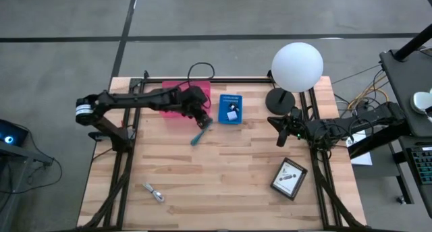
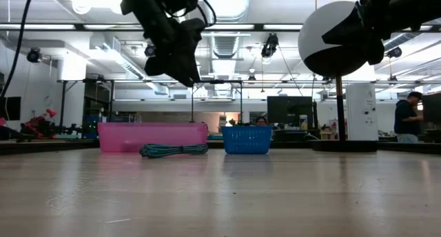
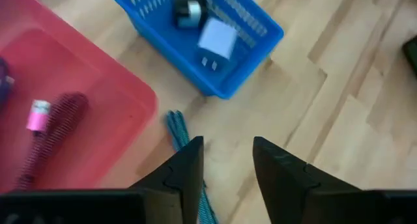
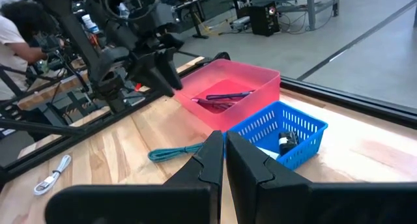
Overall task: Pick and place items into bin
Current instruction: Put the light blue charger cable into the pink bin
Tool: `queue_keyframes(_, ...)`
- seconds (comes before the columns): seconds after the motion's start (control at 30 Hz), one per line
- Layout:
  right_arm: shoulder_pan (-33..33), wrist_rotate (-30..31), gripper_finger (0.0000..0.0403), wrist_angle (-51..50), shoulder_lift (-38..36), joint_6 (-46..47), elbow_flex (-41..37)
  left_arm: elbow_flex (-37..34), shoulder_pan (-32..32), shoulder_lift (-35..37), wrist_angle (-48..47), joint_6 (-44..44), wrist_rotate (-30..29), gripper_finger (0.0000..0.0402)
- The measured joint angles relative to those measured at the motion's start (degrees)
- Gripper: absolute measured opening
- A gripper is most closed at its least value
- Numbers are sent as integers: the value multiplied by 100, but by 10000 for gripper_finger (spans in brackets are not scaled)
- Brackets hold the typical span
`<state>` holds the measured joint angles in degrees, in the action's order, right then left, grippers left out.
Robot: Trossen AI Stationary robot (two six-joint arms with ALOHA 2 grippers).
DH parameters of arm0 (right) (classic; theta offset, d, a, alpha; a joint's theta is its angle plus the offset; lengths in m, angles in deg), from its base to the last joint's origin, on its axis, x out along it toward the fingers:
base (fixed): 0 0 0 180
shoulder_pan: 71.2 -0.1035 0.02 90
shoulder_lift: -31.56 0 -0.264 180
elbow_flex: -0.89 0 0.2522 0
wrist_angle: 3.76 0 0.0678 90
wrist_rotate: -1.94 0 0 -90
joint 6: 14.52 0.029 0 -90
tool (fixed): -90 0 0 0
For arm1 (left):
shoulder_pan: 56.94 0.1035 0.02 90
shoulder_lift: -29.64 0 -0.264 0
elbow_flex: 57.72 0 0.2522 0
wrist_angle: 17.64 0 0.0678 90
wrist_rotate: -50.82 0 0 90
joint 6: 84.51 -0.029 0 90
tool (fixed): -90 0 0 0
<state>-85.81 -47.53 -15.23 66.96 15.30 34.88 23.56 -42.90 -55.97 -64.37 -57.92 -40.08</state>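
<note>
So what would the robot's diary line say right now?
left gripper: open, above teal cable | right gripper: shut, waiting | pink bin: magenta cable inside

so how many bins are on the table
2: a pink bin at the table's far edge under the left arm, and a smaller blue basket just to its right. None seems hidden.

Count: two bins, one pink bin and one blue basket. One teal cable, one white cable, one globe lamp, one framed card.

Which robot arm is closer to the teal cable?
Left. Its end effector hangs right over the teal cable; the right end effector waits far across, by the lamp base.
</note>
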Motion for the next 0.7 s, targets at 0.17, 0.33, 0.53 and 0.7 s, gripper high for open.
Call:
queue_keyframes(0.17, 0, -26, 9, -32, 0, 0, -8, -111, -215, -261, -49, 160, 66, 163)
queue_keyframes(0.33, 0, -32, 9, -42, 2, 0, -15, -124, -339, -644, -238, 331, 47, 184)
queue_keyframes(0.53, 0, -48, 9, -75, 2, -36, -22, -128, -390, -1179, -522, 782, 42, 185)
queue_keyframes(0.7, 0, -48, 9, -104, 7, -46, -26, -128, -420, -1663, -825, 1336, 95, 185)
